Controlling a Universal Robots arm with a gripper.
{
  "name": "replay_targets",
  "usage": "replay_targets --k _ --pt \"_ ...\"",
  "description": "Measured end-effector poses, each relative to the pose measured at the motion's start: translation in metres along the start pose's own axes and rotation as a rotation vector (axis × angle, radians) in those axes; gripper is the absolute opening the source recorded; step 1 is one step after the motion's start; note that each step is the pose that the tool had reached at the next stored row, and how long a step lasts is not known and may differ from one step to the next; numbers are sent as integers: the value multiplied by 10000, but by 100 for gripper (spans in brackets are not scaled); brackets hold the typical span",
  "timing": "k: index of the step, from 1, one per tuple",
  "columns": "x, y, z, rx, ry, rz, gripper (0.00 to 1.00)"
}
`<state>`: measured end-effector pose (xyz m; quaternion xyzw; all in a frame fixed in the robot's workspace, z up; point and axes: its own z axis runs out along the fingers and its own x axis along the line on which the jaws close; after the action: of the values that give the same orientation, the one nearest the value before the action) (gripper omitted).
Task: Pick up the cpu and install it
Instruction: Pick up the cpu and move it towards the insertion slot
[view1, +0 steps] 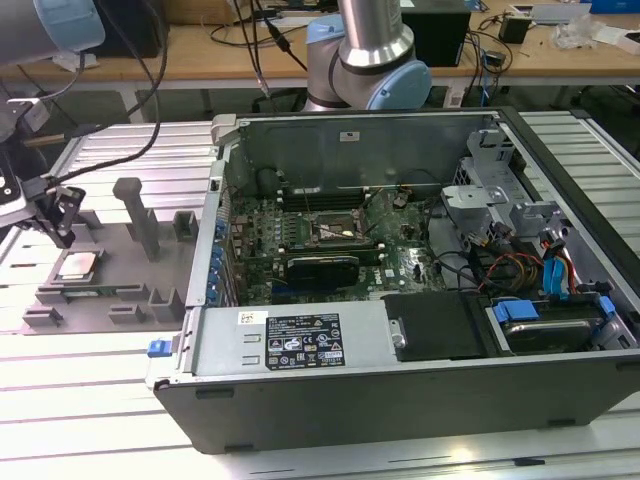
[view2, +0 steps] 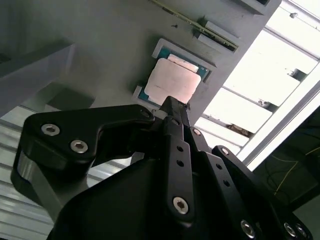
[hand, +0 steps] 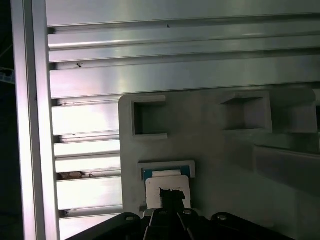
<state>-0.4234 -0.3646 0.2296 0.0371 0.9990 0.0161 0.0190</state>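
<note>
The tool (view1: 62, 218), jaws closed on nothing, hangs just above the cpu (view1: 77, 264) lying flat in a pocket by the grey fixture tray's (view1: 120, 268) edge; descending thus, its tips could strike the lid and tilt it.

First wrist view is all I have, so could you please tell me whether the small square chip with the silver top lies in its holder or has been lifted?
Observer: In the second wrist view the small flat square cpu with the shiny silver metal top lies flat in its pale recess.
Operator: Thank you. Where is the place for it?
Observer: In the exterior view the open grey metal computer case stands at the exterior view's right of the grey holder tray, and the dark square metal-framed socket sits inside it.
Operator: Is the arm near the chip?
Observer: Yes, the black gripper hangs just above the cpu, over the tray.
</note>
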Motion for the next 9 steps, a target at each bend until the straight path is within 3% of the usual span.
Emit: replay_targets --k 9 --pt "7 -49 198 -1 -1 -6 11"
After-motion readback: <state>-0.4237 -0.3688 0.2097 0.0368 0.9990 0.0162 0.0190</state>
